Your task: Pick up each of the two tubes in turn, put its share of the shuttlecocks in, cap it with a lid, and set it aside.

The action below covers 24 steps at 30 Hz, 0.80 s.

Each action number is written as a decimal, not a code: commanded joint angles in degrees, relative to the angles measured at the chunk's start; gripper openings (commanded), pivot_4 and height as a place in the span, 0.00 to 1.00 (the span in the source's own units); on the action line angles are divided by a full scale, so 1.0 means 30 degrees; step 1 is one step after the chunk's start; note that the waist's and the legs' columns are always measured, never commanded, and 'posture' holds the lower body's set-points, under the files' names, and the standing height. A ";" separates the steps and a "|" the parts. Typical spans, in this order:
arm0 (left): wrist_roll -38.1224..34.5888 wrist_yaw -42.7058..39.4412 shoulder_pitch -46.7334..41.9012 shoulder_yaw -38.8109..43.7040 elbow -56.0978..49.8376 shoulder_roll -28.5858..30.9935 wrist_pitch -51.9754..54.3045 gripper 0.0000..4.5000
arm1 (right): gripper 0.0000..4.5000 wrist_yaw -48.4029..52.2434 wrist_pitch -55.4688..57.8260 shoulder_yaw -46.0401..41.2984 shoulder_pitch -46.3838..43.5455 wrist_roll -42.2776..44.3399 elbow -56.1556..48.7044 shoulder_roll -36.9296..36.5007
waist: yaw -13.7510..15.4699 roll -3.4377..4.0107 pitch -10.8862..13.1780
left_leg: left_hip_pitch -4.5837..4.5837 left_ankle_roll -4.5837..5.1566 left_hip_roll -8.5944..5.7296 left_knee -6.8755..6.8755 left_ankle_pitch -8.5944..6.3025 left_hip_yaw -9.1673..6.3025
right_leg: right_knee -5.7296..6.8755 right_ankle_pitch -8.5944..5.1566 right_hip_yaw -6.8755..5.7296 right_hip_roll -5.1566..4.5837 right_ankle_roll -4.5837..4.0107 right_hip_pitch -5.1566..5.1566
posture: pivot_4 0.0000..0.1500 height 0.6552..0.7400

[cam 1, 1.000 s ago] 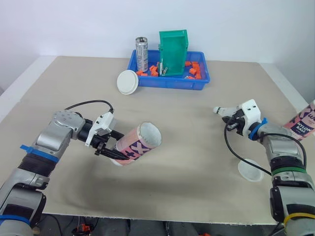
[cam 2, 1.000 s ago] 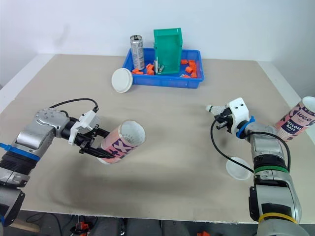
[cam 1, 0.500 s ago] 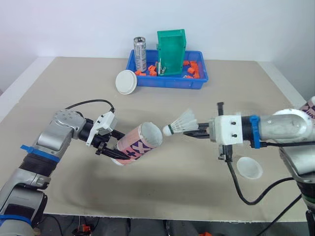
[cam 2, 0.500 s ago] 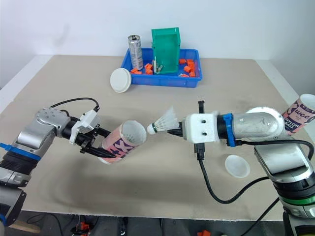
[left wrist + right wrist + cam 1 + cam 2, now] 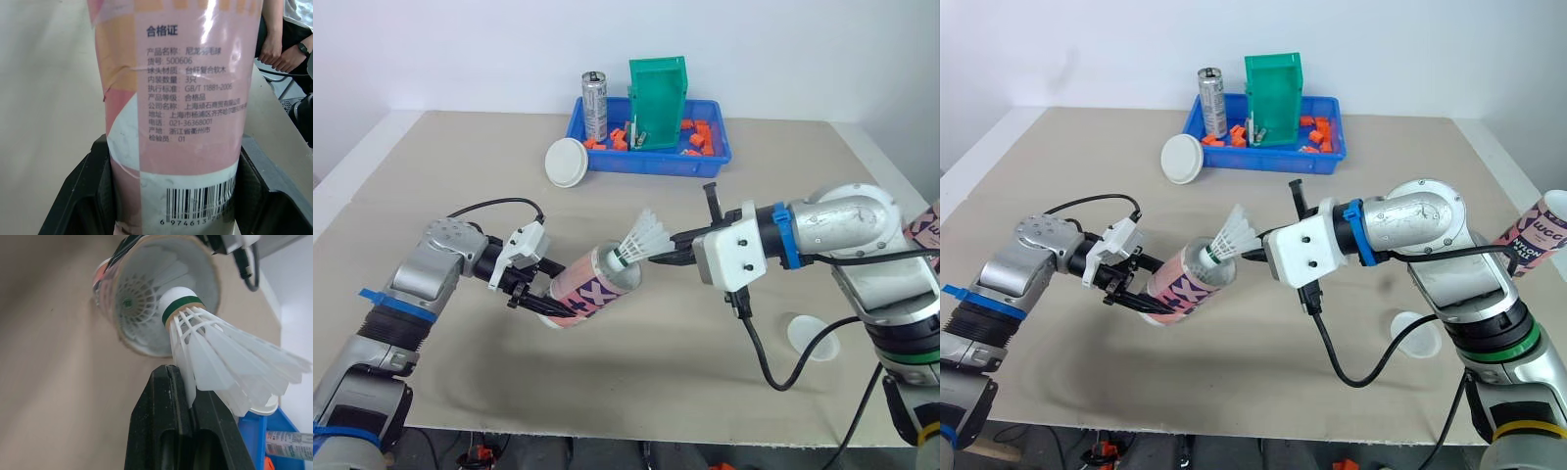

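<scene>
Beige table top point(image 5: 460, 147) is seen under both arms, and a white wall is seen behind it. One pink tube point(image 5: 592, 289) is held up off the table. It is tipped on its side, with its open mouth turned toward the right arm. It is clamped near its closed end by the left gripper point(image 5: 536, 294), with one black finger point(image 5: 83, 196) pressed on each side.

A white shuttlecock point(image 5: 641, 238) is pinched by its feathers in the right gripper point(image 5: 668, 255), whose fingers point(image 5: 166, 411) are squeezed together on it. Its round tip, marked with a green band, is held right at the mouth of the tube. Whether the tip is past the rim cannot be told. Another shuttlecock point(image 5: 134, 301) can be seen deep inside the tube.

A second tube point(image 5: 1533, 235) is seen at the right edge of the table. One white lid point(image 5: 815, 338) is laid flat near it, by the right arm. A second lid point(image 5: 566, 162) is laid just beside a blue tray point(image 5: 656, 164) at the far side. A green bin point(image 5: 658, 93), a silver can point(image 5: 595, 106) and small orange bits point(image 5: 697, 137) are kept in that tray.
</scene>
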 commanded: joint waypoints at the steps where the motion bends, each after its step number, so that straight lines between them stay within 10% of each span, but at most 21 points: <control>1: -0.0044 0.0016 -0.0262 0.0612 -0.0200 0.0126 -0.0049 0.61 | 0.25 0.0692 0.0448 0.0115 -0.0618 0.0744 -0.0416 0.0401 | -0.0007 0.0000 0.0000 | 0.0003 0.0000 0.0006 -0.0002 0.0000 -0.0005 | 0.0000 0.0000 -0.0002 0.0011 0.0000 -0.0001 | 1.00 0.95; 5: -0.0076 0.0016 -0.0316 0.0620 -0.0205 0.0104 -0.0047 0.61 | 0.54 0.0609 0.2411 -0.0922 -0.0656 0.2676 -0.1127 0.0631 | -0.0002 0.0000 0.0000 | 0.0003 0.0000 0.0008 0.0008 0.0000 -0.0018 | 0.0004 0.0005 -0.0011 0.0013 0.0000 0.0010 | 1.00 0.95; 11: -0.0065 0.0016 -0.0371 0.0590 -0.0147 0.0062 -0.0040 0.61 | 0.54 -0.0329 0.5258 -0.2554 -0.0596 0.5243 0.0011 0.1081 | 0.0003 -0.0002 -0.0001 | 0.0006 0.0000 0.0008 0.0015 0.0001 -0.0026 | 0.0004 0.0014 -0.0017 0.0012 -0.0005 0.0019 | 1.00 0.95; 19: -0.0110 0.0015 -0.0404 0.0432 0.0065 0.0124 -0.0296 0.61 | 0.01 0.0159 0.5259 -0.0416 -0.0999 0.4131 0.0931 0.2217 | -0.0025 0.0000 0.0000 | 0.0008 0.0001 0.0016 0.0008 0.0001 -0.0025 | 0.0008 0.0020 -0.0025 0.0023 -0.0018 0.0003 | 1.00 0.95; 24: -0.0114 0.0015 -0.0501 0.0324 0.0274 0.0122 -0.0466 0.61 | 0.01 0.1154 0.5016 0.1922 -0.2963 0.2512 0.2804 0.3496 | -0.0054 0.0001 0.0001 | 0.0007 0.0000 0.0022 0.0018 0.0002 -0.0025 | 0.0011 0.0027 -0.0028 0.0025 -0.0018 0.0000 | 1.00 0.95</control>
